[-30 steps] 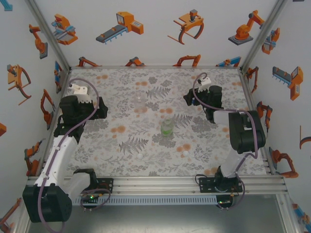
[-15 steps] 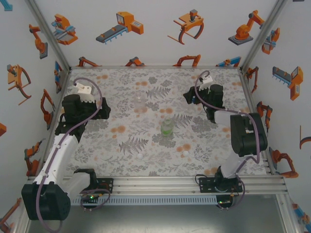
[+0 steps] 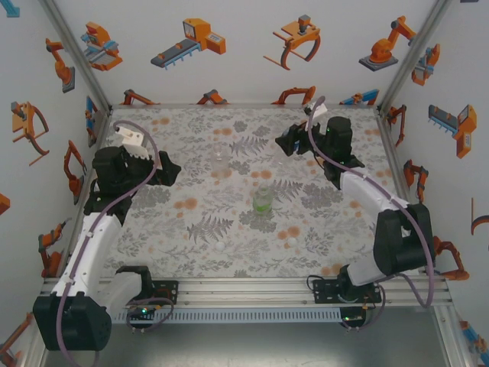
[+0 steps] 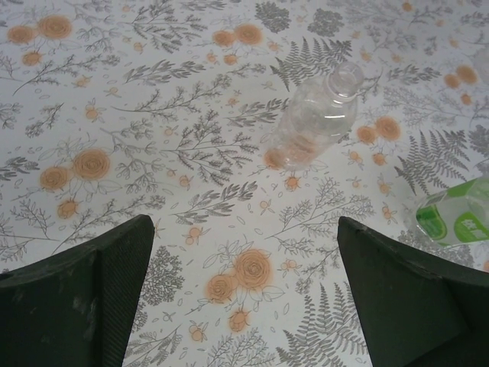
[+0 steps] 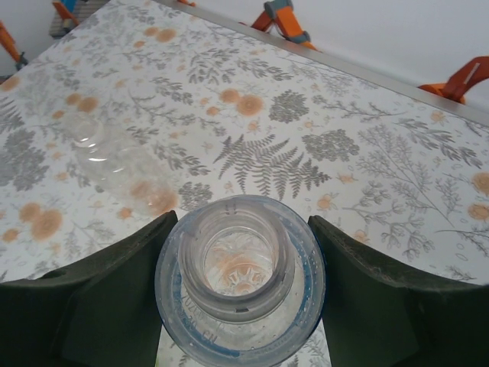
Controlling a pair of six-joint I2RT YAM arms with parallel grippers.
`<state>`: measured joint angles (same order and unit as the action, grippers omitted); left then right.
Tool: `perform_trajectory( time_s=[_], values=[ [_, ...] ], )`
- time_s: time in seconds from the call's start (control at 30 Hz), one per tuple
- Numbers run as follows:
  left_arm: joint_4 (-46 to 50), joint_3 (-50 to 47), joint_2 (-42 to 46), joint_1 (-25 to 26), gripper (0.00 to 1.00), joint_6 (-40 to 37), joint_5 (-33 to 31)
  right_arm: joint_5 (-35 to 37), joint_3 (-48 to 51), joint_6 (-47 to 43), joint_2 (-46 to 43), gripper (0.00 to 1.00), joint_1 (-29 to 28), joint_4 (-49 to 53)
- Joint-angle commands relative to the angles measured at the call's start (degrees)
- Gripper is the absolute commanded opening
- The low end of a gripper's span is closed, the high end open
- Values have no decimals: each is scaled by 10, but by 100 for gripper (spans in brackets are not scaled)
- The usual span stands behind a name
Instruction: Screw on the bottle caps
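The light is bright, white and even, coming from above, and shadows on the table point(image 3: 191, 229) are faint and soft. Ahead of the left gripper point(image 4: 244, 222), the clear bottle point(image 4: 313, 122) shows small pale highlights. The gripper's dark fingers point(image 4: 76, 306) lose detail. Between the right gripper's point(image 5: 238, 229) fingers, pale reflections ring the blue-edged bottle point(image 5: 191, 306). The overhead view is grainy, and its frame posts point(image 3: 69, 46) splay outwards.

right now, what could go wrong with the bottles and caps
1. The right gripper clamps the uncapped blue-label bottle by its sides; it could twist or slip once a cap is turned on it.
2. The left gripper is open, facing the clear bottle with the green bottle beside it; a careless sweep could topple either.
3. One cap and a second cap are tiny, so easy to fumble.
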<state>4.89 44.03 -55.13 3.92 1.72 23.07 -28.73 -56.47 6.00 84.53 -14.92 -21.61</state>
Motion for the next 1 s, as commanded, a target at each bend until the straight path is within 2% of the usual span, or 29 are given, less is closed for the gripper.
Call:
perform_trajectory(
  time_s=[0.0, 0.13, 0.27, 0.4, 0.67, 0.8, 0.97],
  values=[
    [-46, 4, 20, -2, 97, 17, 56, 0, -30, -4, -36, 47, -26, 60],
    [-78, 3, 17, 20, 99, 37, 106, 12, -62, 18, -55, 45, -55, 106],
    [-95, 29, 4, 70, 99, 32, 133, 36, -76, 77, -74, 42, -87, 123],
    [-109, 61, -14, 135, 100, 1, 135, 63, -105, 141, -86, 39, -124, 162],
    [-182, 82, -63, 256, 100, -11, 152, 112, -161, 189, -96, 38, -202, 237],
    [-220, 90, -91, 298, 100, -13, 159, 141, -173, 217, -102, 39, -225, 257],
    [-266, 107, -136, 331, 100, 3, 168, 140, -161, 237, -118, 37, -244, 230]
  ],
)
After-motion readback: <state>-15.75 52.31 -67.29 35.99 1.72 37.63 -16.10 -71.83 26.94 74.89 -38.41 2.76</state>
